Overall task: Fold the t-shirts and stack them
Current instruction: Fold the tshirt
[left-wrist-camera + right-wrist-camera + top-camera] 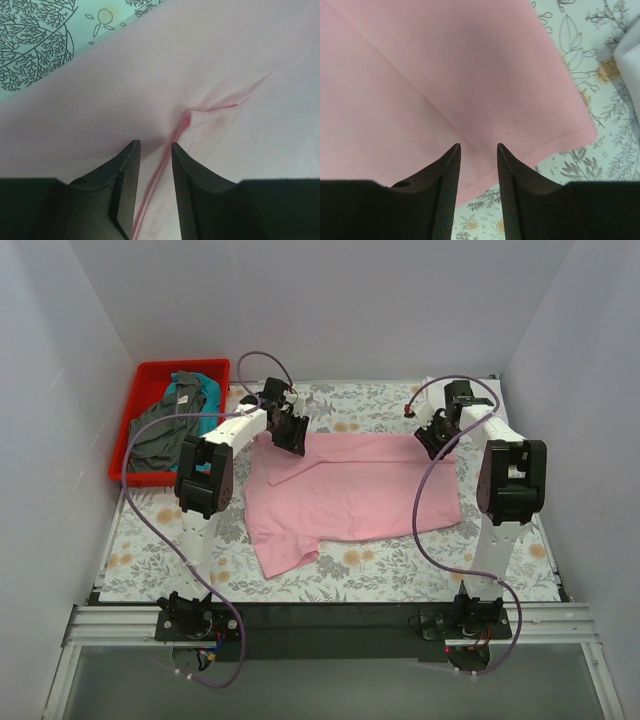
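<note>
A light pink t-shirt (350, 490) lies spread on the floral tablecloth (400, 575), one sleeve pointing to the near left. My left gripper (293, 440) is over its far left corner, and my right gripper (437, 445) is over its far right corner. In the left wrist view the jaws (156, 145) stand a little apart above a puckered crease in the pink cloth (210, 107). In the right wrist view the jaws (479, 146) stand a little apart over the shirt's hem (555, 145). A dark grey shirt (160, 430) and a teal shirt (185, 392) lie in the bin. I see no white shirt for certain.
The red plastic bin (150, 370) stands at the far left, beside the left arm. White walls close in the table on three sides. A pale object (630, 65) shows at the right edge of the right wrist view; I cannot tell what it is.
</note>
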You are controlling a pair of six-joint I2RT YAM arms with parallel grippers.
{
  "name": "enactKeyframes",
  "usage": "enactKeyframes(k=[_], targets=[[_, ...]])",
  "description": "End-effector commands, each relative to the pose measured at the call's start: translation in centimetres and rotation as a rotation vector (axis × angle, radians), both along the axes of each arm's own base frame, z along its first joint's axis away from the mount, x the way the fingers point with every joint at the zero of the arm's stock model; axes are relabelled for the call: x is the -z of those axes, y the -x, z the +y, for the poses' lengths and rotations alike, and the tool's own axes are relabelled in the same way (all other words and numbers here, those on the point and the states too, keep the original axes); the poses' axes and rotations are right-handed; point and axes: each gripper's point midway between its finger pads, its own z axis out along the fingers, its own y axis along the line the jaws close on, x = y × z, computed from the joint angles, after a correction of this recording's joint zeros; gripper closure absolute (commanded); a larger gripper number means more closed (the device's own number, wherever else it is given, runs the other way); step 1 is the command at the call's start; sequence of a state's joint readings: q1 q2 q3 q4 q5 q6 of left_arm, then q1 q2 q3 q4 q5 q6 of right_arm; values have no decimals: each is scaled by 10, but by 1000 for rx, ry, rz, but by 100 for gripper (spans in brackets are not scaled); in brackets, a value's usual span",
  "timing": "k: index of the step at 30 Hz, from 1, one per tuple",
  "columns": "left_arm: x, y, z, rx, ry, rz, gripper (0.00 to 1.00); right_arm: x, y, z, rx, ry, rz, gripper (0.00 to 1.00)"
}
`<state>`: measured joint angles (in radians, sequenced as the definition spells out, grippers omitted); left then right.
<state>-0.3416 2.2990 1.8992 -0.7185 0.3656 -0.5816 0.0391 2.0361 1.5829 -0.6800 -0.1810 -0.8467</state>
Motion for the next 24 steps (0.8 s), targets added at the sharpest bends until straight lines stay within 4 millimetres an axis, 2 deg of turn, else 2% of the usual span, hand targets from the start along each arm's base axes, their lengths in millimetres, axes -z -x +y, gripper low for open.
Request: enactKeyframes(k=[1,7,8,16,18,24], targets=[[-5,-2,-4,3,-7,-18,69,11,-5,4,17,-28,26,59],[-16,14,-16,56,48,-4,69,14,-6,4,17,-23,31,59],[-24,16,-18,63,54,-19,69,14,-7,3,16,-21,29,59],[-19,50,-40,172,55,13,70,12,-10,2,17,-12,21,59],[-23,55,-44,189,59,7,70,13,-9,1,18,-9,24,59],[-33,59,-49,199,57,-29,70,16,-9,1,15,-12,30,59]])
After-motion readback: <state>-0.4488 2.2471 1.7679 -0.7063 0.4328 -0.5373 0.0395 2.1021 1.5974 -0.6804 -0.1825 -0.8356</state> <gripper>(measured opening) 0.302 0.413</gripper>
